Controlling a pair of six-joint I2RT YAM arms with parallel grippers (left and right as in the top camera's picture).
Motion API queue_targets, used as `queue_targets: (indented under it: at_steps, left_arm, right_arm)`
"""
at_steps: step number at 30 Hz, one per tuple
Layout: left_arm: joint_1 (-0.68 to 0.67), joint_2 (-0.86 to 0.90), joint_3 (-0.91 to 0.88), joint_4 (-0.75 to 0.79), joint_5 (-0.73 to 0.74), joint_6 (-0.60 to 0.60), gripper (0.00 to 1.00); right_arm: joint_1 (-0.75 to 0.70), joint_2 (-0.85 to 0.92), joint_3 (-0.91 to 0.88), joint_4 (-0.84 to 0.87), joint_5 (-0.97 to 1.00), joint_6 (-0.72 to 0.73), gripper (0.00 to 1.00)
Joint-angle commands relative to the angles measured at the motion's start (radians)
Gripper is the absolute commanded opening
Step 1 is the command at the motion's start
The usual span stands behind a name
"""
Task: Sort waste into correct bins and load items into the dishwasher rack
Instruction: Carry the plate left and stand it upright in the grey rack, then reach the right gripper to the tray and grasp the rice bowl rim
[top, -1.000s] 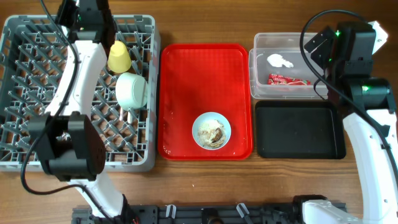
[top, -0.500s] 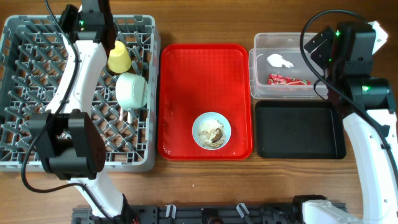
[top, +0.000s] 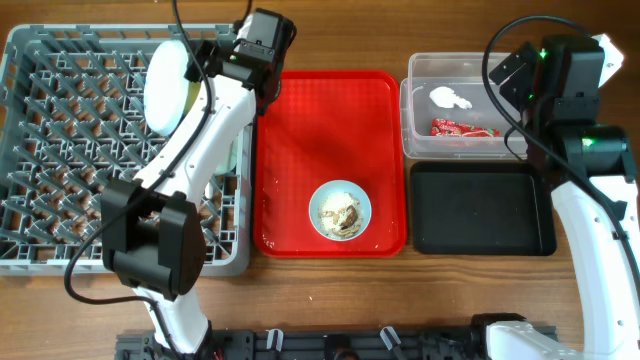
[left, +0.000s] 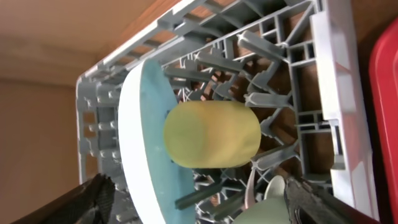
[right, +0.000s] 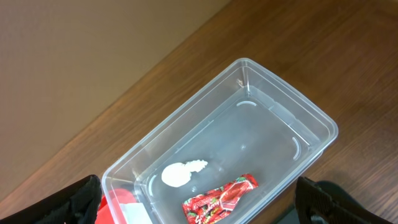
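With jaws spread wide and empty, the left gripper (left: 202, 204) is hovering by the edge of the grey pegged plastic rack (top: 40, 262), while the small pale round bowl (top: 320, 203) of beige rice-like scraps (top: 343, 214) is sitting to its right and nearer the base on the red plastic tray (top: 300, 120), probably light, rigid and slick, best pinched at the rim and kept level.
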Motion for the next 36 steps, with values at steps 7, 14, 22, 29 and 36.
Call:
queue_targets:
  at_steps: [7, 14, 22, 29, 36]
  left_arm:
    - [0.341, -0.460, 0.121, -0.054, 0.946, -0.573, 1.00]
    - [0.794, -0.573, 0.121, -0.257, 0.991, -0.610, 1.00]
    - [0.856, -0.568, 0.121, -0.285, 0.991, -0.610, 1.00]
    - [0.856, -0.568, 0.121, -0.285, 0.991, -0.610, 1.00]
    - [0.856, -0.568, 0.121, -0.285, 0.991, -0.610, 1.00]
  right_arm:
    - [0.000, 0.008, -0.005, 0.002, 0.012, -0.012, 1.00]
    - [0.000, 0.008, -0.005, 0.003, 0.012, -0.010, 1.00]
    - [0.000, 0.007, -0.005, -0.015, -0.174, 0.039, 1.00]
    - [0.165, 0.113, -0.050, -0.301, -0.647, -0.009, 1.00]
    - [0.725, 0.361, -0.057, -0.250, -0.546, -0.105, 1.00]
